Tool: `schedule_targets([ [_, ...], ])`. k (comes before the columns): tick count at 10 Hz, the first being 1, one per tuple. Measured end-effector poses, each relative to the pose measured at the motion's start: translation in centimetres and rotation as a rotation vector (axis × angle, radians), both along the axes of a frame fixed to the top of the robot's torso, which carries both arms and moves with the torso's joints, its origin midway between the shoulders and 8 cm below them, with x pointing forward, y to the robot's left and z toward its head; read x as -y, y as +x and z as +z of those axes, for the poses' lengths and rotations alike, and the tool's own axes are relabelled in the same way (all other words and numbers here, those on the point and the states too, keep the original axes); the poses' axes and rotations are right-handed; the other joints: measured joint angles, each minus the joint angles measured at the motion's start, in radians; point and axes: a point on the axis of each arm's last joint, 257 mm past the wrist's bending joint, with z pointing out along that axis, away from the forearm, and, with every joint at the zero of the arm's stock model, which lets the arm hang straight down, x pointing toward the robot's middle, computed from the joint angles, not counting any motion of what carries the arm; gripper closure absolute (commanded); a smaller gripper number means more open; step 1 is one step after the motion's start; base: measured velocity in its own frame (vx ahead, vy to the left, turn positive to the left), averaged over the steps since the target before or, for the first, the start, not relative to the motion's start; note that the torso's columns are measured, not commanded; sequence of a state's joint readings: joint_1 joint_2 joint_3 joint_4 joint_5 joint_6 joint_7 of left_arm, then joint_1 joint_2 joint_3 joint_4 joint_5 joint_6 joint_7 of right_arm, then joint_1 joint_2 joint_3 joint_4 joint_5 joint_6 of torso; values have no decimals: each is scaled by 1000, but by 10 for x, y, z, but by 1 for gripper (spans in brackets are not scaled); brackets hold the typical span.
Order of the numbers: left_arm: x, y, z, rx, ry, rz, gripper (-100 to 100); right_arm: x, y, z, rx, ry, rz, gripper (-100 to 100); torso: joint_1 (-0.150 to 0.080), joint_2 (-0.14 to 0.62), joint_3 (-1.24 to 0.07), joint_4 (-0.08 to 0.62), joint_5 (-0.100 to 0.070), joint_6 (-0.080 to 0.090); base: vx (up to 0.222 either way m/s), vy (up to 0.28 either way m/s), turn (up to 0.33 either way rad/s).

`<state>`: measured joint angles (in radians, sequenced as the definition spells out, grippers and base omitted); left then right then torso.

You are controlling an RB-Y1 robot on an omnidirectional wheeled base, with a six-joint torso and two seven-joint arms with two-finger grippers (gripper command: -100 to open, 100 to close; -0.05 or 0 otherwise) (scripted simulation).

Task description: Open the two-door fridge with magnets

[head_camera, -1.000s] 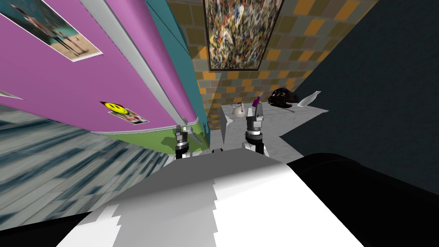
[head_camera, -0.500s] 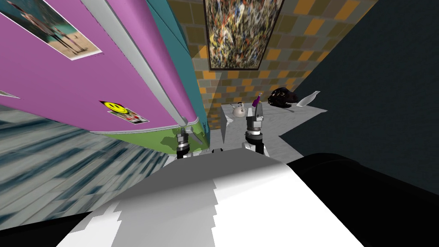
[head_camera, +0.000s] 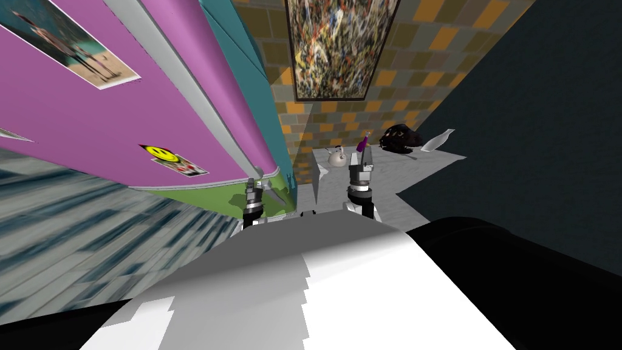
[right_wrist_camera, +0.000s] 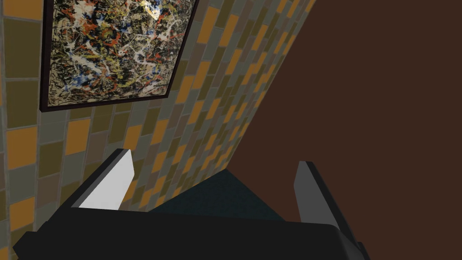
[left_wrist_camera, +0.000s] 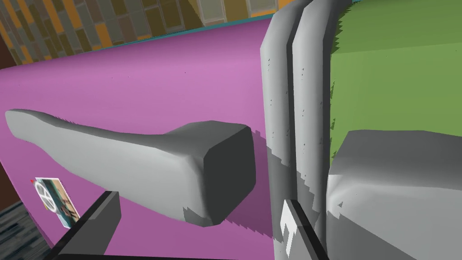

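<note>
Frames blunt lower end of long grey bar handle (left_wrist_camera: 135, 153) on magenta magnet-dotted fridge door (left_wrist_camera: 158, 81) between spread, unclamped fingers of left gripper (left_wrist_camera: 198, 204), bar running lengthwise up the door, right gripper (right_wrist_camera: 214, 167) open, farther off

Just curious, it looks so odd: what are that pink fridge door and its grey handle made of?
Pink door: flat, matte, one even colour, no grain or gleam; maybe painted metal or plastic, hard to tell. Grey handle: smooth, dull, softly shaded; plastic or unpolished metal, equally open.
</note>
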<state>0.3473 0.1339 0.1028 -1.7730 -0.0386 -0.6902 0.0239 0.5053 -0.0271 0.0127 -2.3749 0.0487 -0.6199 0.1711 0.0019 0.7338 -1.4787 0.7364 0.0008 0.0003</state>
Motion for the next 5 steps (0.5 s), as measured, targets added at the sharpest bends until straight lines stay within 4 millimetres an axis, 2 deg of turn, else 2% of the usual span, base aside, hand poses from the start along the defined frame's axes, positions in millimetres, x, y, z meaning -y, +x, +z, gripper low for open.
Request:
schedule_targets([
  [5, -19, 2, 4, -61, 21, 32, -100, 0, 0, 0, 0, 0, 0, 0, -1, 1, 1, 0, 0, 1, 16, -36, 13],
])
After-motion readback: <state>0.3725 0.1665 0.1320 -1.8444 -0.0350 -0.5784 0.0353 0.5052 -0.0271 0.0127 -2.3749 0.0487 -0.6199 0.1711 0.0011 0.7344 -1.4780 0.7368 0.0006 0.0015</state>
